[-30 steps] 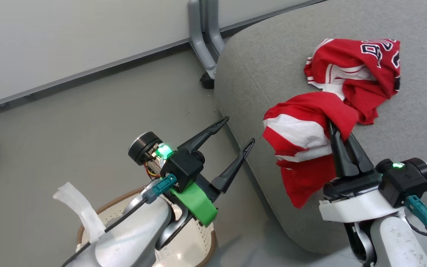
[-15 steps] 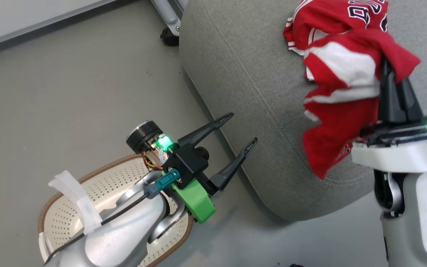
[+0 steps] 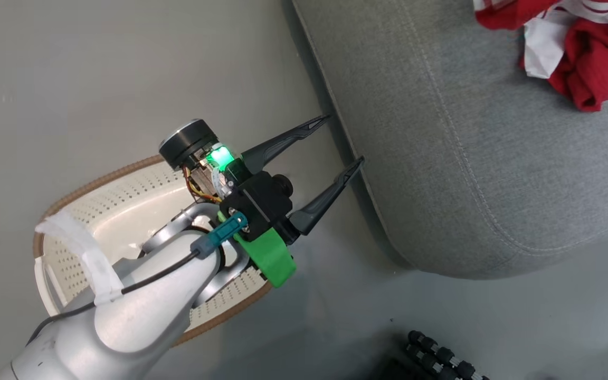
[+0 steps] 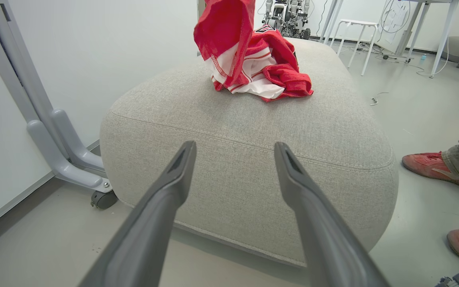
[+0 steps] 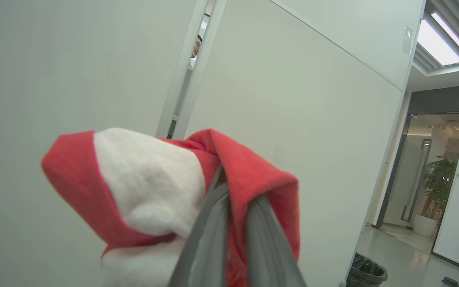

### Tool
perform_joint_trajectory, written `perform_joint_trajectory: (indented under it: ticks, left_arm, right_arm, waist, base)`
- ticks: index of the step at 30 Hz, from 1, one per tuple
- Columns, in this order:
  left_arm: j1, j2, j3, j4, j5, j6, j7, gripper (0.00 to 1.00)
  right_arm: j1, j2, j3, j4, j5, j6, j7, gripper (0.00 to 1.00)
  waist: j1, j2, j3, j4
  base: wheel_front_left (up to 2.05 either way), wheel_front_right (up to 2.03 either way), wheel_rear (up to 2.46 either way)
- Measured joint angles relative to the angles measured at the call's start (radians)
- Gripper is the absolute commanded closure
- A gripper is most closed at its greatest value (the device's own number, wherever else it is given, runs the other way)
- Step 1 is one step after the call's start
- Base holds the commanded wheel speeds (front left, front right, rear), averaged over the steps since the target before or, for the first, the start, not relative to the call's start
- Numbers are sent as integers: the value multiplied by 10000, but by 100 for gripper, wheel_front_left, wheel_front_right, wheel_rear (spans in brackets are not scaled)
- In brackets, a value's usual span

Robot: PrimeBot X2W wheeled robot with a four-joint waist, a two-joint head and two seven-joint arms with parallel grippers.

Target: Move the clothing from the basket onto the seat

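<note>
Head view, looking down on grey floor. Catches the left gripper [image 3: 342, 140] at mid-frame, fingers spread wide and holding nothing, tips aimed toward 2 o'clock and just short of the stitched edge of the grey seat [image 3: 467, 132]. Finds the cream basket [image 3: 93, 179] at 8 o'clock beneath that arm, brown rim, perforated walls and pale bottom showing. Places a crumpled heap of red-and-white sports garments [image 3: 583, 68] on the seat at 1 o'clock, cut by the frame edge.

Left wrist view. Looks between the parted fingers across the cushion. Puts the same heap at 12 o'clock on the seat top, with a red-and-white garment [image 4: 225, 36] hanging over it, hem touching the heap or just above it; cannot tell which. Takes in a grey wheeled frame leg [image 4: 62, 159] at 9 o'clock and a person's red shoes [image 4: 428, 169] on the floor at 3 and 4 o'clock.

Right wrist view. Shows the right gripper [image 5: 233, 191] with fingers pressed together, pinching that garment, red cloth folded over the tips and a white panel bulging toward 9 o'clock, pale wall behind.
</note>
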Motion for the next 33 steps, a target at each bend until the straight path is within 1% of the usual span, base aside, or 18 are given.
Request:
perform_joint_trajectory:
  ticks: [3,5,7,11,15,17,20,21,22,23,26,28,30,33]
  left_arm:
    - [-120,44,6,-48,0,-2,-10,0]
    - [-136,84,29,-98,-2,0,-42,0]
    - [-146,167,36,-188,0,6,-35,0]
    - [-193,288,35,-309,15,35,6,0]
    - [-280,332,-4,-399,69,38,38,0]
    - [-283,330,-44,-416,71,65,46,0]
    - [-281,324,-90,-384,69,75,2,0]
    - [-278,322,-96,-343,56,79,-10,0]
    - [-263,322,-100,-295,21,92,-52,0]
    - [-237,318,-92,-257,-12,125,-102,0]
    - [-68,286,-58,-88,-96,236,-316,0]
    - [114,228,8,77,-184,359,-491,0]
    - [359,144,136,291,-374,510,-734,0]
    - [813,-84,395,683,-717,727,-1034,0]
  right_arm:
    - [-579,-389,-508,405,2,0,0,100]
    - [-782,-589,-938,752,19,0,0,100]
    - [-864,-922,-1388,1166,-36,0,0,100]
    - [-625,-1104,-2224,1889,-221,0,0,100]
    - [291,-905,-3285,2869,-598,0,0,100]
    - [662,-614,-3839,3294,-803,0,0,100]
    - [1021,-117,-4406,3638,-1039,0,0,100]
    - [1073,13,-4539,3655,-1097,0,0,79]
    - [1148,130,-4633,3639,-1183,0,0,21]
    - [1225,245,-4723,3588,-1254,0,0,0]
    - [1552,573,-4909,3258,-1453,0,0,0]
    - [1890,842,-4840,2999,-1526,0,0,0]
    - [2386,1118,-4669,2832,-1561,0,0,0]
    - [3184,1310,-4332,2671,-1569,0,0,0]
  waist:
    - [0,0,466,238]
    - [1,0,726,378]
    - [0,0,999,511]
    - [0,0,1447,673]
    - [0,0,1833,772]
    - [0,0,1982,821]
    - [0,0,2059,913]
    - [0,0,2042,933]
    - [0,0,2002,954]
    - [0,0,1946,969]
    - [-1,0,1709,993]
    - [-1,-1,1500,1013]
    - [-1,0,1223,1044]
    - [-1,0,755,1117]
  base:
    - [0,0,0]
    - [0,0,0]
    - [0,0,0]
    - [0,0,0]
    - [0,0,0]
    - [0,0,0]
    - [0,0,0]
    - [0,0,0]
    - [0,0,0]
    - [0,0,0]
    - [0,0,0]
    - [0,0,0]
    - [0,0,0]
    - [0,0,0]
